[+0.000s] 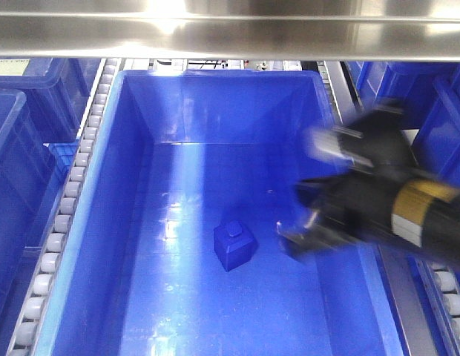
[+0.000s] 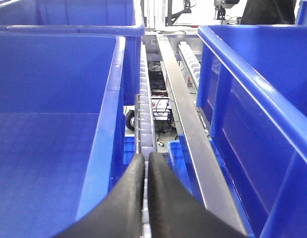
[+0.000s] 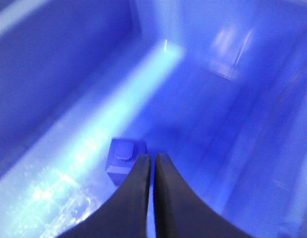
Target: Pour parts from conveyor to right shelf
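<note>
The part (image 1: pixel 234 247), one small bright-blue block w/ a round stud on top, sits on the floor of the big blue bin (image 1: pixel 96 222) on the right shelf (image 1: pixel 230 37), roughly mid-floor, a bit toward the bin's right wall and nearer the front edge than the back wall. It stands stud-up, turned at an angle to the walls, touching nothing else. Roller conveyor rails in view beside the bin

Right pincer (image 3: pixel 152 163): fingers together, nothing between them. It hangs inside the bin just beside the block, apart from it; the front view is motion-blurred there, so exact gap is hard to call. Left pincer (image 2: pixel 146 163): fingers also together, empty, above the roller rail (image 2: pixel 145 99) between two bins

Handling, as a guess: hard moulded plastic, stiff, very light, not fragile. Smooth glossy faces, so prob. slippery under the pads, and on the slick bin floor it would skid if nudged. Best hold looks like two opposite flat side faces, pads squared to its turned angle, low on the body; the stud is too small and round to pinch well
</note>
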Tool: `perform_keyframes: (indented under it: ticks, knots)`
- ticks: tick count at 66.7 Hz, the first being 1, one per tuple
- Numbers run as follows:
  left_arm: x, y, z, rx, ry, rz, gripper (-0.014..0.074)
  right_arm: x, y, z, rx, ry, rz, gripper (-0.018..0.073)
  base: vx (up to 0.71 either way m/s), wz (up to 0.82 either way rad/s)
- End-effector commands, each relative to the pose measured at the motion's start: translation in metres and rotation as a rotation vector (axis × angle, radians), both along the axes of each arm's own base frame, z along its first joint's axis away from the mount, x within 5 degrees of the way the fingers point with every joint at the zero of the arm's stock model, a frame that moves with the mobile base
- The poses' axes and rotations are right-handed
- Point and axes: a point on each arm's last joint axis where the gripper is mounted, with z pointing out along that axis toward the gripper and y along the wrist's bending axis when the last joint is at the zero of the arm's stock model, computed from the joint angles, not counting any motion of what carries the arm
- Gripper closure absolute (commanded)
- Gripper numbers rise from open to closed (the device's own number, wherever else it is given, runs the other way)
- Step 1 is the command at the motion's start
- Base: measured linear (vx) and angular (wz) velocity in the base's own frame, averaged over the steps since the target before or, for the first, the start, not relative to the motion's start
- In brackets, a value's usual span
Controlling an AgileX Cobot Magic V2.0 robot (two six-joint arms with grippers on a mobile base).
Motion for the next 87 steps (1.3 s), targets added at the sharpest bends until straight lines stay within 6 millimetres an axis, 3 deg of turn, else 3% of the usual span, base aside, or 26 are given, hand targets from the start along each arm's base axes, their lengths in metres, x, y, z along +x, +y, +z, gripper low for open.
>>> perform_keyframes:
  ticks: [1,22,39,53,70,87]
  knots:
    - [0.001,-0.001,0.013,-0.018,-0.08,-0.008,0.0602,-0.016,-0.011,0.021,0.097,-0.167,0.03,0.0568,0.0,0.0]
    - [0.001,-0.001,0.013,-0.018,-0.08,-0.008,0.0602,-0.059,-0.041,0.007,0.194,-0.289,0.055,0.0568,0.0,0.0]
    - [0.001,-0.001,0.013,-0.018,-0.08,-0.008,0.0602,-0.057,-0.042,-0.01,0.125,-0.19,0.032,0.0568,0.0,0.0]
    - [0.001,-0.001,0.013,-0.018,-0.08,-0.008,0.0602,-0.064,-0.045,-0.007,0.235,-0.205,0.025,0.0568,0.0,0.0]
    - [0.001,-0.001,0.013,-0.018,-0.08,-0.008,0.0602,-0.072,-0.076,-0.026,0.329,-0.403,-0.139,0.0568,0.0,0.0]
    - [0.001,-0.001,0.013,-0.018,-0.08,-0.008,0.0602,-0.092,-0.108,-0.065,0.291,-0.478,-0.39,0.0568,0.0,0.0]
